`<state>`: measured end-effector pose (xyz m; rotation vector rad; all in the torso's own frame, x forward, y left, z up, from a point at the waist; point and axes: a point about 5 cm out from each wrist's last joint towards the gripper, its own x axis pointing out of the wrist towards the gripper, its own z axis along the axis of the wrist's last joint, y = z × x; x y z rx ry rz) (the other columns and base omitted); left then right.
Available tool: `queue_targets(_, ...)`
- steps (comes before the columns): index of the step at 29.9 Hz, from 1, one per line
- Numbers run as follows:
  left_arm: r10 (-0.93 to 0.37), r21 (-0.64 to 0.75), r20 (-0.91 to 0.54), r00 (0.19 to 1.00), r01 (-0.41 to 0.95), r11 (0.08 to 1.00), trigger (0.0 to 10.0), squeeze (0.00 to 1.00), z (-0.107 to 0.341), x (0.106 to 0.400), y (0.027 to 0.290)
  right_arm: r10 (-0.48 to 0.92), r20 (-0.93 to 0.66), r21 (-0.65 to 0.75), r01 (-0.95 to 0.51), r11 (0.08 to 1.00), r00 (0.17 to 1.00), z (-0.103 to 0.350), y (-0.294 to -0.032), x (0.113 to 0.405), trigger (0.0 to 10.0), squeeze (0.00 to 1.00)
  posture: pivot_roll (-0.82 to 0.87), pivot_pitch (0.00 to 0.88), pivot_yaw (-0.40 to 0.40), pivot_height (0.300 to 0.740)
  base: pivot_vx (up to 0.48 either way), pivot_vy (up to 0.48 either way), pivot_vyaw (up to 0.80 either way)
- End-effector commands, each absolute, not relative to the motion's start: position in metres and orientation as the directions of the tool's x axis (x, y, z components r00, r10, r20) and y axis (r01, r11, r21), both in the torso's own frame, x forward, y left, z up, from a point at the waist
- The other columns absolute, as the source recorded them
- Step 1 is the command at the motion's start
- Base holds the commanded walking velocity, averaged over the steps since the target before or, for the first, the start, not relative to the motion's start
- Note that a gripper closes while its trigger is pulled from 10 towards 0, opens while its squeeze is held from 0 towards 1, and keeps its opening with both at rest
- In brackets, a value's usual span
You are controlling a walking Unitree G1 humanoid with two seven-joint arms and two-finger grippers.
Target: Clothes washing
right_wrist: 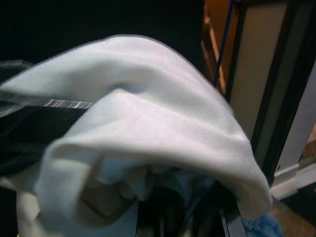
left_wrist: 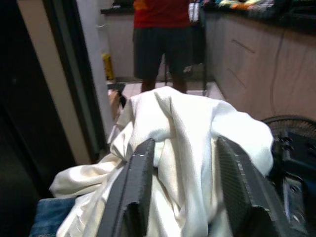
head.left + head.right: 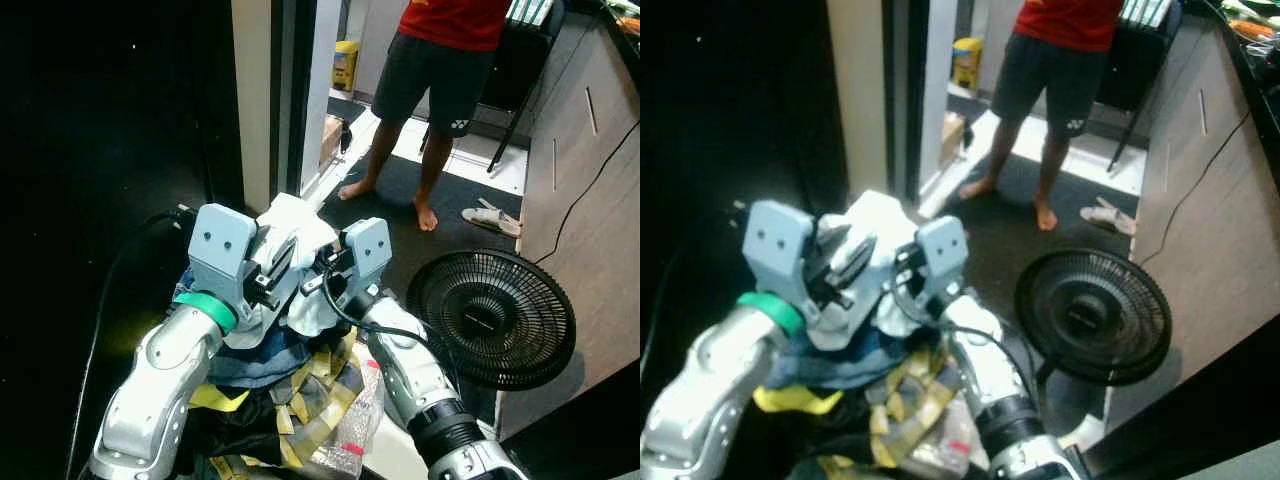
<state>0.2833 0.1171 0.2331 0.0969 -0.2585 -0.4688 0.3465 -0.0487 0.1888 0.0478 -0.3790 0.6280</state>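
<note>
- Clutching a white garment (image 3: 293, 228) between both arms, the robot holds it raised over a heap of laundry, beside a pale doorframe (image 3: 253, 100).
- Left gripper (image 2: 185, 190): its two black fingers stand on either side of a thick fold of the white cloth, pressed onto it.
- Right gripper (image 3: 318, 272): beside the same cloth; whether its fingers are apart or together cannot be told.
- Below lie a blue denim piece (image 3: 258, 358) and a yellow-and-grey patterned cloth (image 3: 318, 392); what carries the heap is hidden.
- Doing this step well likely means keeping the pinch deep in the fold and lifting the trailing cloth free of the denim, so nothing else is dragged along.
- A black floor fan (image 3: 492, 318) stands just to the right, near enough to snag; a barefoot person (image 3: 440, 60) stands well beyond.
</note>
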Motion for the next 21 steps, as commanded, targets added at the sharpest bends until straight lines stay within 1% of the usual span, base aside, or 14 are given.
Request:
queue_targets(1, -0.489, 0.135, 0.254, 0.834, 0.470, 0.872, 10.0, 1.00, 0.241, 0.276, 0.118, 0.505, 0.422, -0.025, -0.547, 0.837, 0.753, 0.201, -0.060, 0.346, 10.0, 0.00, 0.08, 0.085, -0.001, 0.740, 0.000, 0.000, 0.00)
queue_targets(3, -0.500, 0.126, 0.268, 0.823, 0.485, 0.866, 10.0, 1.00, 0.245, 0.273, 0.118, 0.486, 0.437, -0.008, -0.537, 0.843, 0.757, 0.205, -0.064, 0.345, 10.0, 0.00, 0.08, 0.086, -0.002, 0.740, 0.000, 0.000, 0.00)
queue_targets(5, -0.571, 0.078, 0.303, 0.763, 0.577, 0.813, 10.0, 1.00, 0.259, 0.258, 0.116, 0.358, 0.511, 0.064, -0.450, 0.891, 0.781, 0.224, -0.090, 0.344, 10.0, 0.00, 0.09, 0.091, -0.005, 0.740, 0.000, 0.000, 0.00)
queue_targets(6, -0.575, 0.062, 0.319, 0.753, 0.589, 0.806, 10.0, 1.00, 0.265, 0.253, 0.117, 0.296, 0.551, 0.096, -0.412, 0.906, 0.780, 0.236, -0.104, 0.343, 10.0, 0.00, 0.09, 0.091, -0.005, 0.740, 0.000, 0.000, 0.00)
queue_targets(7, -0.575, 0.062, 0.319, 0.753, 0.589, 0.806, 10.0, 1.00, 0.265, 0.253, 0.117, 0.296, 0.551, 0.096, -0.412, 0.906, 0.780, 0.236, -0.104, 0.343, 10.0, 0.00, 0.09, 0.091, -0.005, 0.740, 0.000, 0.000, 0.00)
queue_targets(8, -0.569, 0.040, 0.336, 0.751, 0.592, 0.805, 10.0, 0.66, 0.271, 0.251, 0.120, 0.247, 0.586, 0.121, -0.385, 0.915, 0.771, 0.247, -0.115, 0.341, 10.0, 0.00, 0.08, 0.091, -0.003, 0.740, 0.000, 0.000, 0.00)
queue_targets(9, -0.562, 0.030, 0.358, 0.746, 0.593, 0.805, 10.0, 0.00, 0.276, 0.250, 0.122, 0.212, 0.612, 0.139, -0.368, 0.920, 0.762, 0.257, -0.124, 0.339, 10.0, 0.00, 0.08, 0.091, -0.003, 0.740, 0.000, 0.000, 0.00)
queue_targets(12, -0.534, 0.007, 0.419, 0.735, 0.585, 0.811, 10.0, 0.00, 0.293, 0.255, 0.124, 0.166, 0.635, 0.143, -0.327, 0.934, 0.754, 0.269, -0.142, 0.337, 10.0, 0.00, 0.08, 0.088, 0.000, 0.740, 0.000, 0.000, 0.00)
queue_targets(13, -0.499, -0.012, 0.446, 0.743, 0.563, 0.827, 10.0, 0.00, 0.301, 0.261, 0.125, 0.151, 0.612, 0.127, -0.285, 0.950, 0.776, 0.262, -0.149, 0.339, 10.0, 0.00, 0.07, 0.086, 0.001, 0.740, 0.000, 0.000, 0.00)
queue_targets(14, -0.499, -0.012, 0.446, 0.743, 0.563, 0.827, 10.0, 0.00, 0.301, 0.261, 0.125, 0.151, 0.612, 0.127, -0.285, 0.950, 0.776, 0.262, -0.149, 0.339, 10.0, 0.00, 0.07, 0.086, 0.001, 0.740, 0.000, 0.000, 0.00)
queue_targets(15, -0.446, -0.004, 0.435, 0.782, 0.497, 0.868, 10.0, 0.00, 0.306, 0.273, 0.126, 0.155, 0.569, 0.092, -0.249, 0.964, 0.808, 0.247, -0.153, 0.340, 10.0, 0.00, 0.07, 0.084, 0.004, 0.740, 0.000, 0.000, 0.00)
queue_targets(18, -0.430, 0.015, 0.409, 0.804, 0.466, 0.885, 10.0, 0.00, 0.306, 0.276, 0.127, 0.164, 0.550, 0.085, -0.250, 0.965, 0.819, 0.243, -0.152, 0.338, 10.0, 0.00, 0.07, 0.084, 0.004, 0.740, 0.000, 0.000, 0.00)
queue_targets(20, -0.425, 0.156, 0.338, 0.840, 0.395, 0.905, 10.0, 0.00, 0.296, 0.277, 0.131, 0.202, 0.520, 0.066, -0.276, 0.959, 0.830, 0.232, -0.143, 0.326, 10.0, 0.00, 0.06, 0.083, 0.017, 0.740, 0.000, 0.000, 0.00)
queue_targets(21, -0.425, 0.156, 0.338, 0.840, 0.395, 0.905, 10.0, 0.00, 0.296, 0.277, 0.131, 0.202, 0.520, 0.066, -0.276, 0.959, 0.830, 0.232, -0.143, 0.326, 10.0, 0.00, 0.06, 0.083, 0.017, 0.740, 0.000, 0.000, 0.00)
